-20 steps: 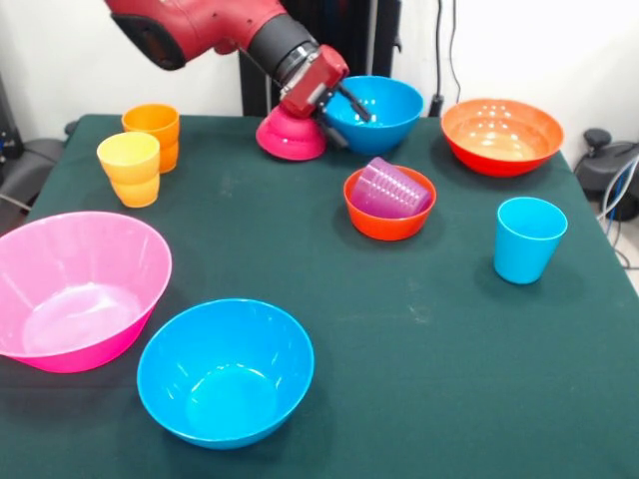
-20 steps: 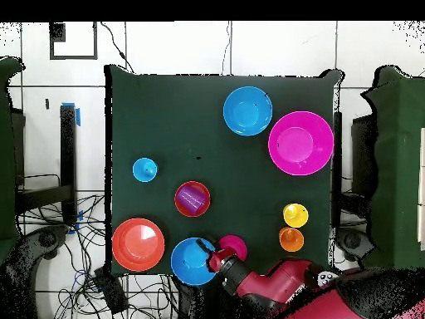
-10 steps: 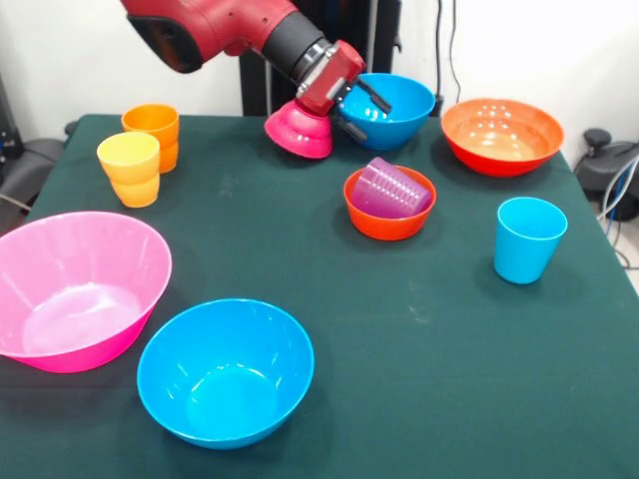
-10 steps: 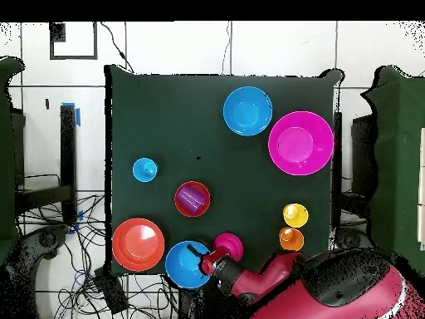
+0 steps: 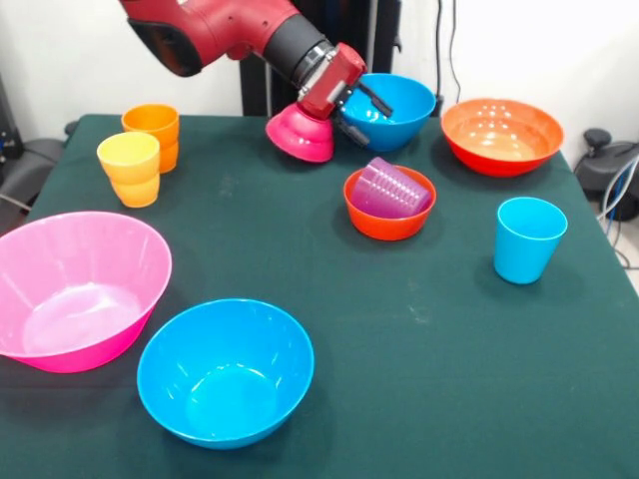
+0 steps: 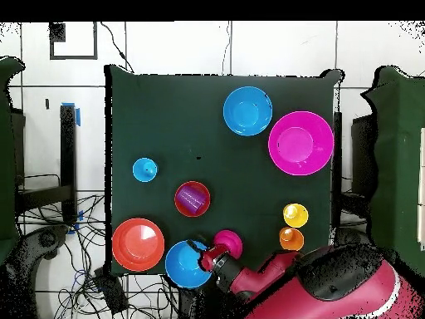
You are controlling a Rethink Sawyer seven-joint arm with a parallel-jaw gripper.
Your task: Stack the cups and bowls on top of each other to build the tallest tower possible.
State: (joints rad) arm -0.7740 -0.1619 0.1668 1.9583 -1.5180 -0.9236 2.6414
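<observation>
My gripper (image 5: pixel 359 113) is open at the rim of a medium blue bowl (image 5: pixel 399 110) at the table's far side, one finger inside it. A small magenta bowl (image 5: pixel 298 135) hangs upside down and tilted against the gripper's side. In the overhead view the gripper (image 6: pixel 199 256) sits between the blue bowl (image 6: pixel 184 266) and the magenta bowl (image 6: pixel 228 243). The ribbed purple cup (image 5: pixel 387 190) lies in the small orange-red bowl (image 5: pixel 389 225). The light blue cup (image 5: pixel 527 239) stands upright at the right.
The wide orange bowl (image 5: pixel 502 135) sits far right. The orange cup (image 5: pixel 153 125) and yellow-orange cup (image 5: pixel 130 168) stand far left. The large pink bowl (image 5: pixel 75 289) and second blue bowl (image 5: pixel 225 371) sit near the front left.
The gripper and the blue bowl have shifted slightly right. The magenta bowl has gone from flat on the table to tilted and raised beside the gripper.
</observation>
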